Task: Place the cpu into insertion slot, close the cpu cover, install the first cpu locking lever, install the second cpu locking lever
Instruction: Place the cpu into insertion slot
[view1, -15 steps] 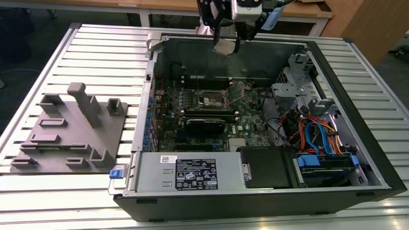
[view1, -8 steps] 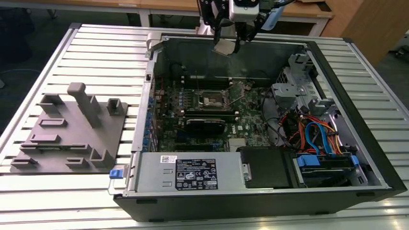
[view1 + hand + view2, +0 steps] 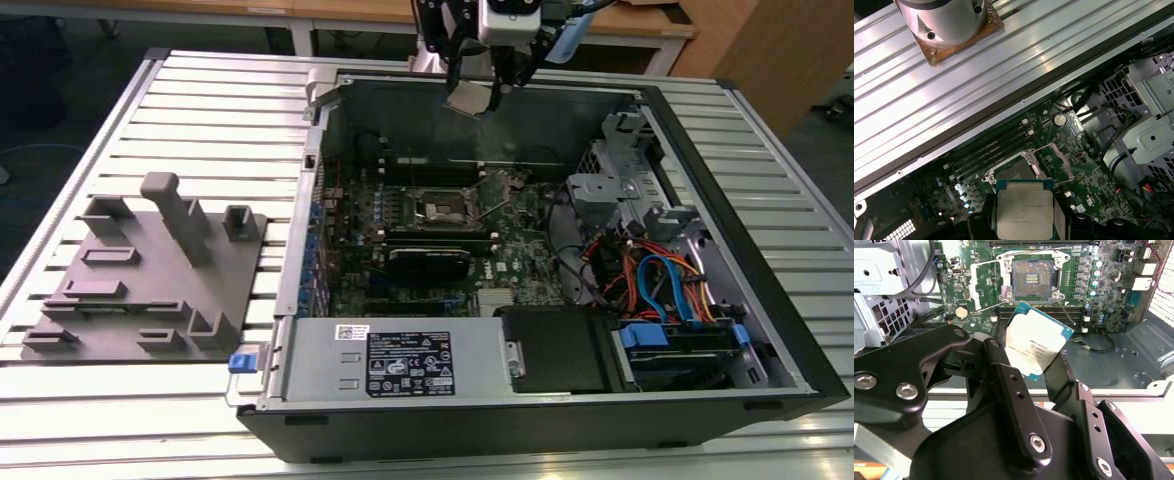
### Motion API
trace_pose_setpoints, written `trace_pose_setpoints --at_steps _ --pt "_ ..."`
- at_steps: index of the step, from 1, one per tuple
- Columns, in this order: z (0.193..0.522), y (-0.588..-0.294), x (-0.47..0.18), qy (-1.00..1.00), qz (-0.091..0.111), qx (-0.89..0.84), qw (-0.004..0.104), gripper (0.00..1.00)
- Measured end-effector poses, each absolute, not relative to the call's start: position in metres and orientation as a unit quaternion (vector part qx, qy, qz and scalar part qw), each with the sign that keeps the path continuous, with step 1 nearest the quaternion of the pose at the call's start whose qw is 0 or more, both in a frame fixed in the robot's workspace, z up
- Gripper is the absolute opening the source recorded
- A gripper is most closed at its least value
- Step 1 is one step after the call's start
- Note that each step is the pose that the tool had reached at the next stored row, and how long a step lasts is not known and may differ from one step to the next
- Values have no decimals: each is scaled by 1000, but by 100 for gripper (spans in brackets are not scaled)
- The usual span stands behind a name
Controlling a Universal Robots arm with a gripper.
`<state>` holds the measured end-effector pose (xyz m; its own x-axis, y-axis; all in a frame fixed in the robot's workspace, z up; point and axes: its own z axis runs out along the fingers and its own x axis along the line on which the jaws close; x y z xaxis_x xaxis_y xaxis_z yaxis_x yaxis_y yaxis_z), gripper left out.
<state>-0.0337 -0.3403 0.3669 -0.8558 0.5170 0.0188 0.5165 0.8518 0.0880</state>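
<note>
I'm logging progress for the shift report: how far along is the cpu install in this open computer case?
Done: nothing is fixed yet. The insertion slot lies open and empty, with the cpu cover swung up beside it. In hand: the gripper holds the cpu between its fingers, in the air above the computer case. Left: seating the cpu in the slot, then closing and latching the cover.

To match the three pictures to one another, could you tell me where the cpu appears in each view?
Exterior view: the cpu hangs tilted in the gripper over the case's far wall.
Second wrist view: the cpu sits between the black fingers, before the insertion slot.
First wrist view: the cpu partly covers the insertion slot.
Shared landmark: the insertion slot.
</note>
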Motion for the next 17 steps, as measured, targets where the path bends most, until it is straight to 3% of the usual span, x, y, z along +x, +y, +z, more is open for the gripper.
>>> trace_pose_setpoints --at_steps 17 --pt "367 -340 -34 955 45 294 4 54"
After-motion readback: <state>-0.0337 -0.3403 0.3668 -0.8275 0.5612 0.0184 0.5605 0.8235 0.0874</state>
